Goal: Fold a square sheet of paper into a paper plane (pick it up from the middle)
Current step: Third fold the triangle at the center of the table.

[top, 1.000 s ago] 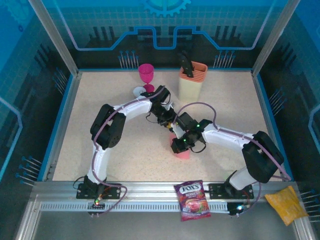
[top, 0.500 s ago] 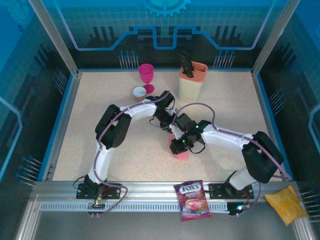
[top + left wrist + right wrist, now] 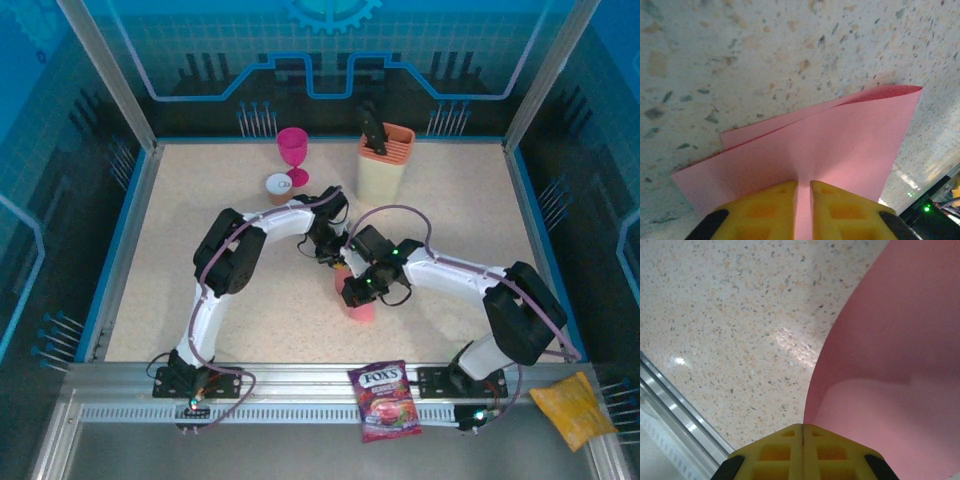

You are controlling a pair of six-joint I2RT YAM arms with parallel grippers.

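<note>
The square sheet of paper is salmon pink and lies partly folded at the table's middle, between the two wrists. In the left wrist view the sheet is doubled over, with a rounded fold at its upper right. My left gripper pinches a raised ridge of it between nearly closed yellow fingers. In the right wrist view the sheet curls upward from its edge, and my right gripper is shut on that edge. From above, the left gripper and right gripper sit close together over the paper.
A magenta goblet and a small cup stand at the back left. A beige holder stands at the back centre. A purple candy bag and a yellow bag lie on the near rail.
The left arm has lowered its wrist onto the paper, uncovering more of the small cup. The pink sheet has shifted slightly nearer and left. The right arm has barely moved.
</note>
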